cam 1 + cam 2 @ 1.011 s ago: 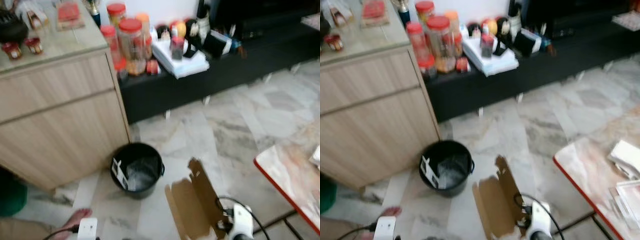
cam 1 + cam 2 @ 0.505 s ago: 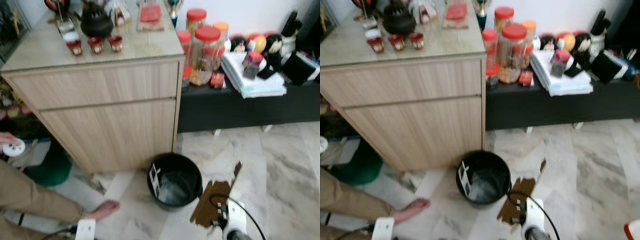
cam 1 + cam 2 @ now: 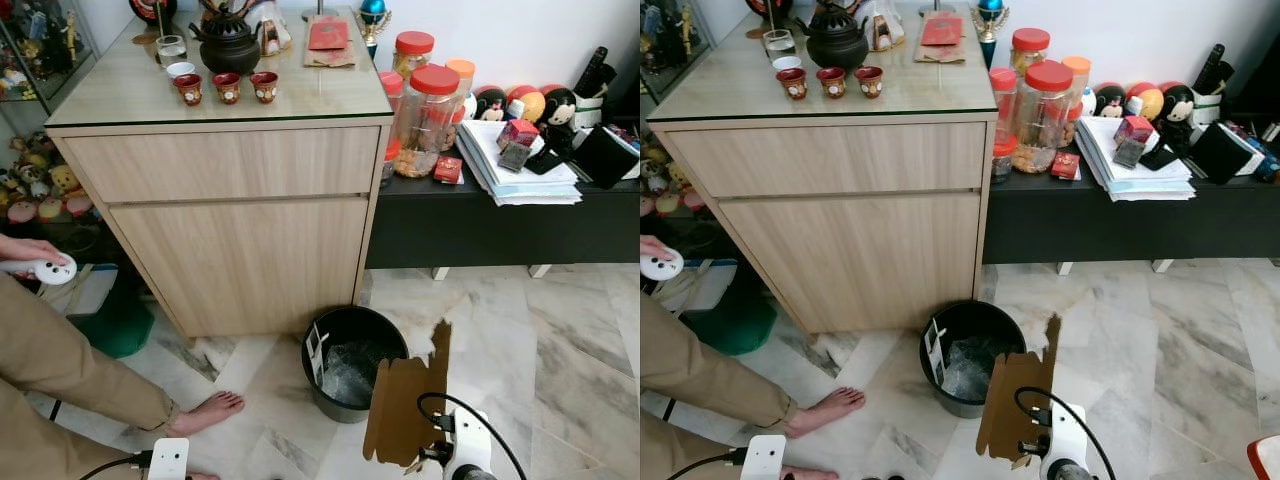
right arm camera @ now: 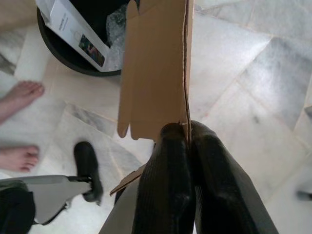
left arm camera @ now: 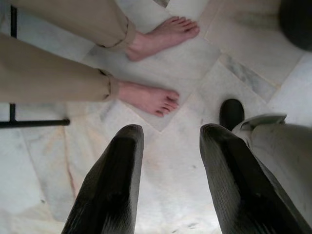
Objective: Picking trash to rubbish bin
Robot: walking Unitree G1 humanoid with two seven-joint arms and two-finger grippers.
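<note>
The right gripper (image 4: pixel 187 141) pinches a flattened piece of brown cardboard (image 3: pixel 405 405) between its two black fingers, holding the sheet upright just beside the black rubbish bin (image 3: pixel 352 362) on the marble floor (image 3: pixel 560 340). In the right wrist view the fingers are pressed together on the cardboard's lower edge, and the sheet's far end reaches over the bin's rim. The bin stands in front of a light wooden cabinet (image 3: pixel 240 210), and inside it lie a white printed card (image 4: pixel 73 31) propped against the wall and some crumpled clear plastic (image 3: pixel 350 370). The left gripper (image 5: pixel 168 161) hangs low over the floor with its fingers spread apart and nothing between them; the left wrist view looks down past them at a person's two bare feet (image 5: pixel 148 97) and tan trouser legs. That person stands at the robot's left, a hand (image 3: pixel 30 250) holding a small white controller (image 3: pixel 50 270). On the cabinet top sit a dark teapot (image 3: pixel 228 45) and small red cups (image 3: pixel 226 87). To the cabinet's right, red-lidded jars (image 3: pixel 430 115) and a stack of papers (image 3: pixel 520 170) rest on a low black shelf (image 3: pixel 500 225).
</note>
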